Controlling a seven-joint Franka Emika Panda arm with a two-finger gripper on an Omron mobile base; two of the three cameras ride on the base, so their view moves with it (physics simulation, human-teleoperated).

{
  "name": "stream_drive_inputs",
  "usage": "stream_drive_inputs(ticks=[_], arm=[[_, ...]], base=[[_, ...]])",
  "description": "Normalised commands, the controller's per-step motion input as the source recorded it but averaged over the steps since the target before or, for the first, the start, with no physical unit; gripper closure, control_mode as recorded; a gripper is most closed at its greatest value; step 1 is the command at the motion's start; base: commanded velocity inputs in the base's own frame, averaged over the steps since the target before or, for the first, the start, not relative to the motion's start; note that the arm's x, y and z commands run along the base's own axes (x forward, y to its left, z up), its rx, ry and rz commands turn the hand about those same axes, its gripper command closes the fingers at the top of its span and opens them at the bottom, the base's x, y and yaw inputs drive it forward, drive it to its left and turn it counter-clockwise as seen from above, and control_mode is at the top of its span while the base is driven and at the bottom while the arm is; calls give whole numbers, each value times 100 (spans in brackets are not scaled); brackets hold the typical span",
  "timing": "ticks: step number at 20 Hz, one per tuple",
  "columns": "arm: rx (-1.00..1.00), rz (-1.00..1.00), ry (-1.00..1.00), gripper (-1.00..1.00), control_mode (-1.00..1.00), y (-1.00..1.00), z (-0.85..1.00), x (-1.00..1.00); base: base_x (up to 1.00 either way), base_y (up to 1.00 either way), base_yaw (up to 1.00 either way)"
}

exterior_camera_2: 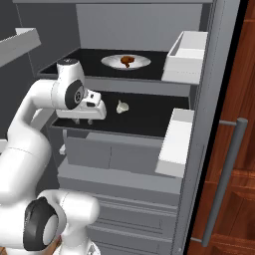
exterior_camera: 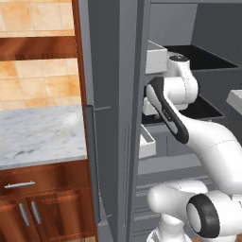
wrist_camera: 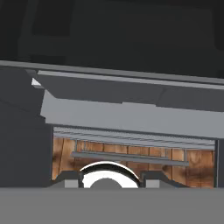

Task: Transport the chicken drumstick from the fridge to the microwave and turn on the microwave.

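Observation:
The fridge stands open in front of me. On its upper dark shelf, the small brown chicken drumstick lies on a white plate. My gripper hangs lower and to the left, at the front edge of the middle shelf, pointing down. In the hand view its fingertips stand apart with nothing between them, so the gripper is open over the grey drawers. The microwave is out of view.
A pale whitish food lump sits on the middle shelf just right of my hand. White door bins hang on the right. The long grey door stands beside a marble counter with wooden cabinets below.

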Motion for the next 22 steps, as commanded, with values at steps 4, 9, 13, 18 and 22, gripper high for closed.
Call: stream_drive_inputs(ticks=[4, 9, 13, 18, 22], arm=[[0, 1, -15, -100, -100, 0, 4, -13], [0, 0, -34, -100, -100, 0, 21, -11], [0, 0, -30, -100, -100, -6, 24, -4], [0, 0, -17, -100, -100, -26, 35, -1], [1, 0, -8, -100, -100, -29, 51, 0]], base=[[0, 0, 0], [0, 0, 0], [0, 0, 0], [0, 0, 0], [0, 0, 0]])
